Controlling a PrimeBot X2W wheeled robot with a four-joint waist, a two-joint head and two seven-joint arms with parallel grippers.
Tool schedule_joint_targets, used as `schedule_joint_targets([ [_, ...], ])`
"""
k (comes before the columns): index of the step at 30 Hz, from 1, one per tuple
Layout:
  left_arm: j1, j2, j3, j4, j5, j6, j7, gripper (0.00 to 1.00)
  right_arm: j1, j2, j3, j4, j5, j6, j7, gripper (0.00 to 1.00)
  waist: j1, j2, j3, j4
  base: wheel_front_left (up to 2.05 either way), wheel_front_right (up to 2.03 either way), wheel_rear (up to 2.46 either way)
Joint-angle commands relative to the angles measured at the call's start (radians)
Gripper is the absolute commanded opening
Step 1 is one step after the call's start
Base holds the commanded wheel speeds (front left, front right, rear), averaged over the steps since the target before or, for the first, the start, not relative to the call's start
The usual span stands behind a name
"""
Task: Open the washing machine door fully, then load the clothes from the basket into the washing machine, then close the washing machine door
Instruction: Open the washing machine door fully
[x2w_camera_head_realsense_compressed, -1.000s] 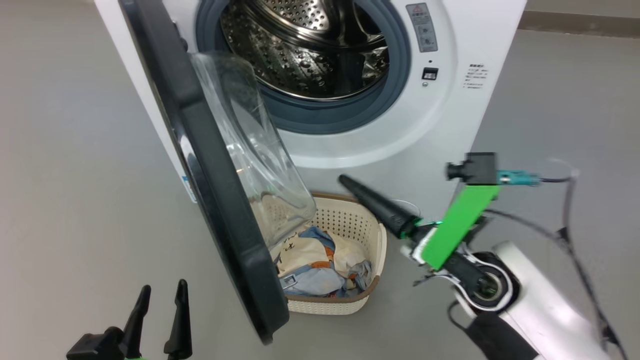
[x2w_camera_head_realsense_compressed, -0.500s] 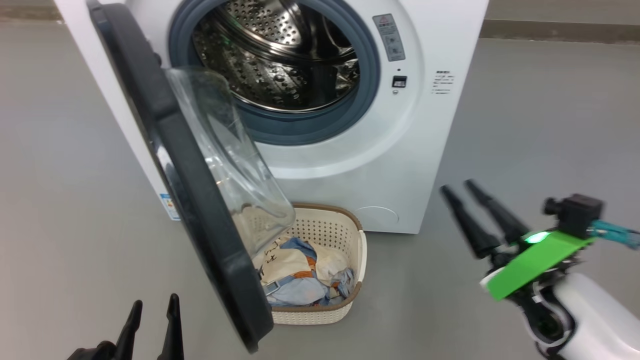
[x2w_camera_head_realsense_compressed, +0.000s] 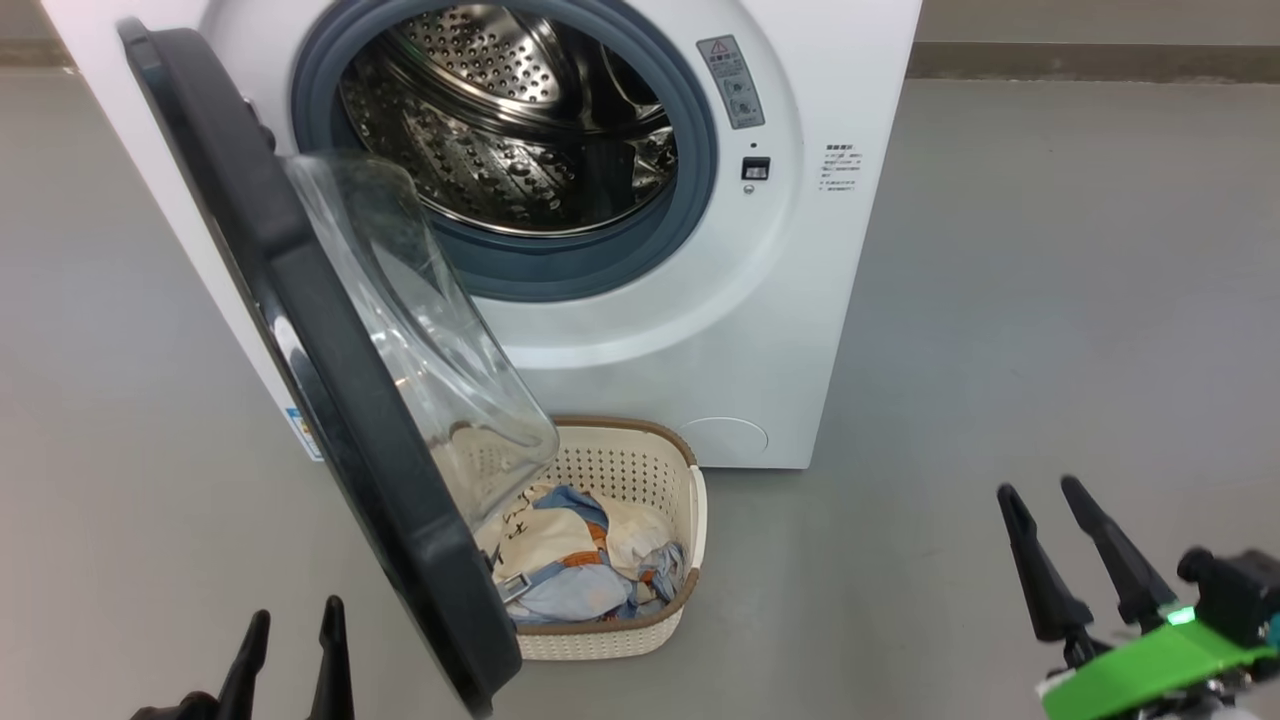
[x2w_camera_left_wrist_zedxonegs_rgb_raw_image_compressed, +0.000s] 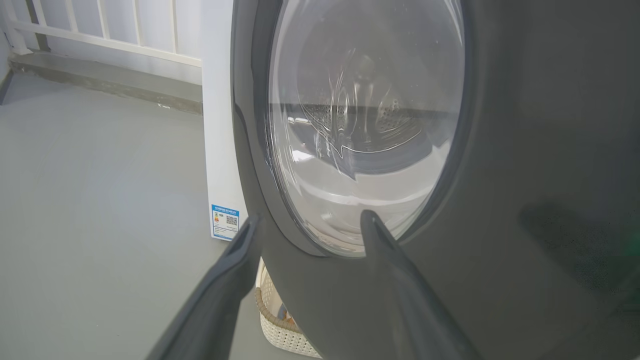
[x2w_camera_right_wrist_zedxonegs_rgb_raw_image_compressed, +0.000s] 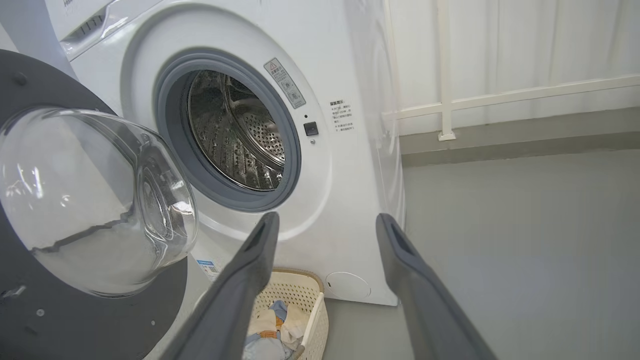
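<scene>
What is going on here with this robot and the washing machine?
A two-armed robot is doing laundry on the floor in front of the washing machine. The washing machine door stands open at an angle, hanging partly over the basket. The clothes lie in the basket, not yet loaded. The left gripper and the right gripper are both open and hold nothing, one on each side of the door.
</scene>
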Motion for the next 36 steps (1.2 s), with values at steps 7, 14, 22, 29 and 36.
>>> schedule_joint_targets([
  [7,-0.008,0.011,0.045,-0.029,0.006,-0.002,-0.014,1.00,0.094,0.063,-0.086,-0.062,-0.149,0.002,-0.012,1.00,0.0000,0.0000,-0.002,-0.011,0.00,0.00,0.00],
  [14,-0.007,0.010,0.053,-0.031,0.006,-0.002,-0.014,1.00,0.162,0.126,-0.176,-0.094,-0.287,0.002,-0.012,1.00,0.0000,0.0000,-0.008,-0.016,0.00,0.00,0.00],
  [22,0.005,0.009,0.069,-0.038,0.008,-0.002,-0.014,1.00,0.213,0.181,-0.256,-0.112,-0.341,0.002,-0.012,1.00,0.0000,0.0000,-0.014,-0.026,0.00,0.00,0.00],
  [29,0.012,0.009,0.082,-0.043,0.011,-0.002,-0.014,1.00,0.228,0.208,-0.279,-0.119,-0.350,0.002,-0.012,1.00,0.0000,0.0000,-0.017,-0.034,0.00,0.00,0.00],
  [36,0.015,0.009,0.084,-0.049,0.019,-0.002,-0.014,1.00,0.223,0.216,-0.283,-0.121,-0.362,0.002,-0.012,1.00,0.0000,0.0000,-0.018,-0.043,0.00,0.00,0.00],
])
